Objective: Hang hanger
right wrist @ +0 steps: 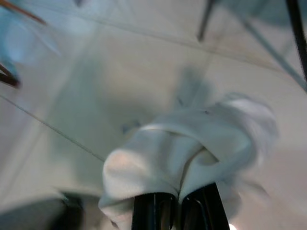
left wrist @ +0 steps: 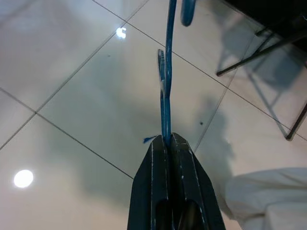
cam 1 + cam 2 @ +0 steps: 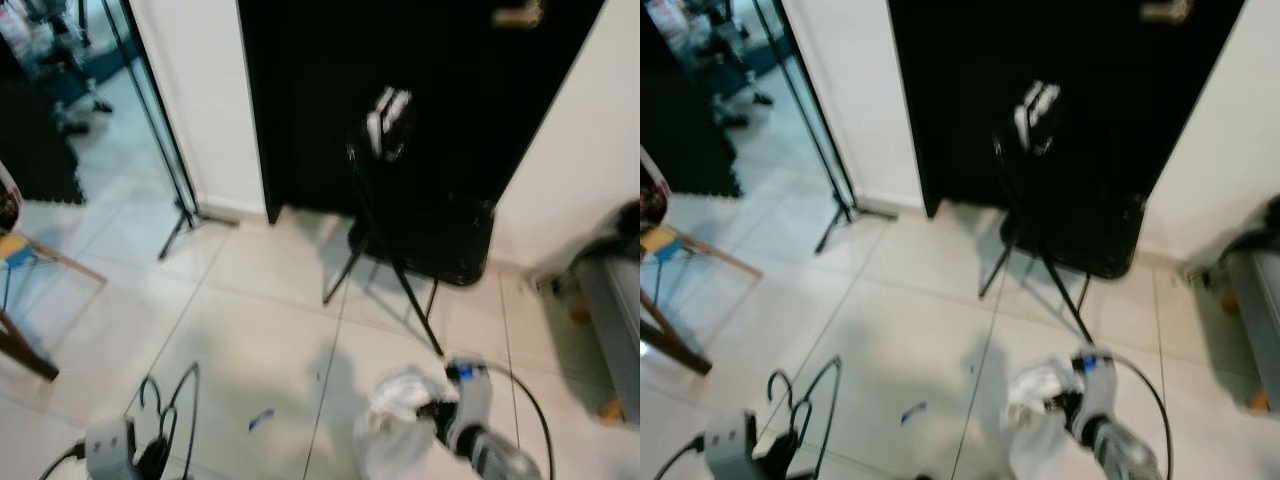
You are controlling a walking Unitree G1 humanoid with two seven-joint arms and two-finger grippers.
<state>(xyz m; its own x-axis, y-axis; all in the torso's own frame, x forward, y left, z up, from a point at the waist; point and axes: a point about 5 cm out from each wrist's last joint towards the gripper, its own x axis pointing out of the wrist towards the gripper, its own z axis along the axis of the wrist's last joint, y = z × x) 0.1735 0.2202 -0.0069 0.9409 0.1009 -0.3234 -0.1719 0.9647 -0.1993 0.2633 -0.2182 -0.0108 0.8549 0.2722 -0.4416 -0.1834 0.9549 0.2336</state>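
My left gripper (image 2: 168, 140) is shut on a thin blue hanger (image 2: 167, 91), which stands up from the fingertips over the tiled floor. In the eye views that gripper (image 3: 150, 455) sits at the bottom left, and the hanger (image 3: 178, 400) shows as dark wire loops above it. At the bottom right, my right gripper (image 3: 440, 415) is shut on a crumpled white cloth (image 3: 398, 415). In the right wrist view, the cloth (image 1: 192, 139) bulges over the black fingers (image 1: 153, 211) and hides their tips. The pictures are blurred.
A black folding chair (image 3: 385, 240) with a pale thing on its back stands before a black door (image 3: 330, 90). Its seat is black. A thin black rack pole (image 3: 165, 140) rises at the left, by a wooden chair (image 3: 30, 300). A grey object (image 3: 612, 310) is at the right.
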